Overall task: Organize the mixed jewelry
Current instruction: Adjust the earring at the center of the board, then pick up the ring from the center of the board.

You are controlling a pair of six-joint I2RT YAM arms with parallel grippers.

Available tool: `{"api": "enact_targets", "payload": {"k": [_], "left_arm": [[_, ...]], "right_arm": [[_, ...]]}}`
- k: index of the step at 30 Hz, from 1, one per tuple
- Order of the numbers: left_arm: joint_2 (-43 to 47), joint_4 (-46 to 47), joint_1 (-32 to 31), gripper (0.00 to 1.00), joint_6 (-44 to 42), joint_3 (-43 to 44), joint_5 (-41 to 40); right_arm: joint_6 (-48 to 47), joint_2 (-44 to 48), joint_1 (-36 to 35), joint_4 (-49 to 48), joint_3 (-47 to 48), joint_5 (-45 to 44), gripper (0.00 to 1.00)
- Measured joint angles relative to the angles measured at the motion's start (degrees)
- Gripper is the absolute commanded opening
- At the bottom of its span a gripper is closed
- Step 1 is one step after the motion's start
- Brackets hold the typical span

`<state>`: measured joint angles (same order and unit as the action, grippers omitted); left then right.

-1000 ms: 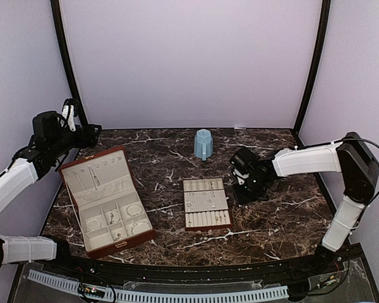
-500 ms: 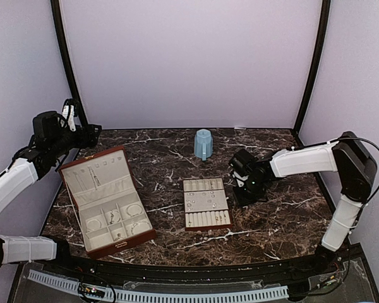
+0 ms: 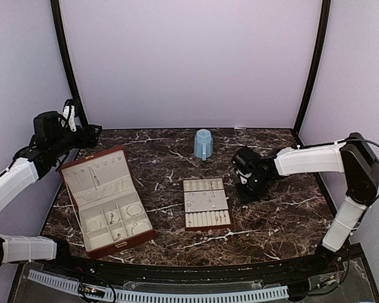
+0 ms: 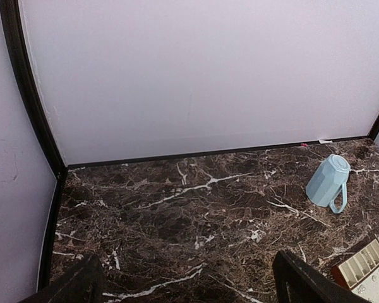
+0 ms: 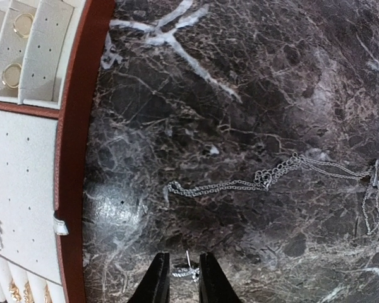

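As the right gripper point(image 5: 182, 257) is edging rightward off the slotted tray point(image 5: 69, 158), its fingers are parted narrowly around a tiny stud point(image 5: 186, 273) on the marble point(image 5: 240, 95), near a loose chain point(image 5: 240, 185). Pinched or not, I cannot tell, so this pick is looking unsettled. Far left, the left gripper point(image 3: 85, 132) is hanging wide open.

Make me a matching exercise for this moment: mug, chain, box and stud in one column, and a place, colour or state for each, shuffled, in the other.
Things:
1. mug
2. chain
3. box
4. stud

Places and states:
a. between the fingertips of the right end effector
b. open, at the left of the table
c. loose on the table beside the tray
d. light blue, near the back wall

Pairs: 1-d; 2-c; 3-b; 4-a
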<state>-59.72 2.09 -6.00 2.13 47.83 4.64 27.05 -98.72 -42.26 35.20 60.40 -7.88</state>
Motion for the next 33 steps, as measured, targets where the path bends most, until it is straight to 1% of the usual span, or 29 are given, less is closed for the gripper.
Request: {"api": "enact_targets", "payload": {"k": [2,5,13,16,22,33], "left_arm": [[0.00,0.00,0.00,0.96,0.00,0.00,0.00],[-0.04,0.00,0.00,0.96,0.00,0.00,0.04],[-0.07,-0.02,0.00,0.96,0.00,0.00,0.39],[-0.07,0.00,0.00,0.96,0.02,0.00,0.39],[-0.07,-0.02,0.00,0.96,0.00,0.00,0.39],[-0.07,0.00,0.00,0.96,0.02,0.00,0.42]], "right_arm": [[1.53,1.09,0.00,0.63,-0.13,-0.90,0.22],[3.69,2.91,0.00,1.22,-0.90,-1.44,0.22],[8.02,4.15,0.00,1.68,-3.41,-0.90,0.15],[8.55,4.13,-0.02,1.66,-3.87,-0.59,0.12],[9.07,4.07,-0.02,1.25,-3.87,-0.02,0.09],[9.09,2.80,-0.15,0.63,-3.98,0.61,0.09]]}}
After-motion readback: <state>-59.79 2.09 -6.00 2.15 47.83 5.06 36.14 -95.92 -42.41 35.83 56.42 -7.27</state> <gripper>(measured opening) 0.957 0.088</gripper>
